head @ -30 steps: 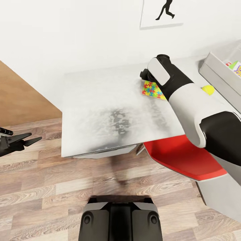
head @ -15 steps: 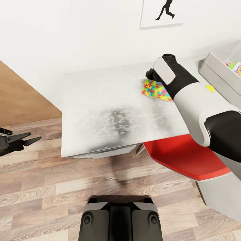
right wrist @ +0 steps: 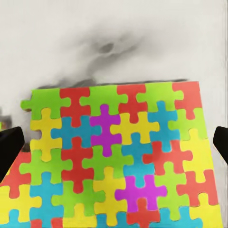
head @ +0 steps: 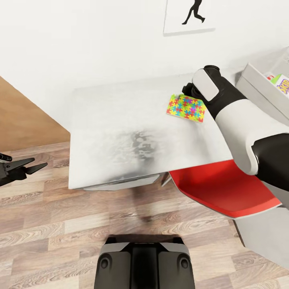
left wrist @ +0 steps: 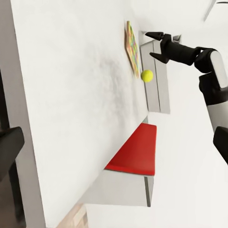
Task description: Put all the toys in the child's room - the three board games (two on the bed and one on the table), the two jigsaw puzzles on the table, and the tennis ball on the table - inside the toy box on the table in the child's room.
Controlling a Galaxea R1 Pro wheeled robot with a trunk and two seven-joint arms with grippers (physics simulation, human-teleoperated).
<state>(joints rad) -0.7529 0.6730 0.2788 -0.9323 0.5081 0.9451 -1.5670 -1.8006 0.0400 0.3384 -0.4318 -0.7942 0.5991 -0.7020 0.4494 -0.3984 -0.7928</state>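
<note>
Black fingers of my left gripper (head: 30, 167) spread apart over the wood floor (head: 48, 224); on the table (head: 120, 132), the jigsaw puzzle (head: 186, 108) lies flat between my right gripper's (left wrist: 153, 46) parted fingers, toy box (head: 257, 86) just beyond

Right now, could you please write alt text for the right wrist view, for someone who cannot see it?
A multicolour jigsaw puzzle lies flat on the pale grey table, close under the camera. The right hand is open, with a dark fingertip at each side edge of the puzzle.
</note>
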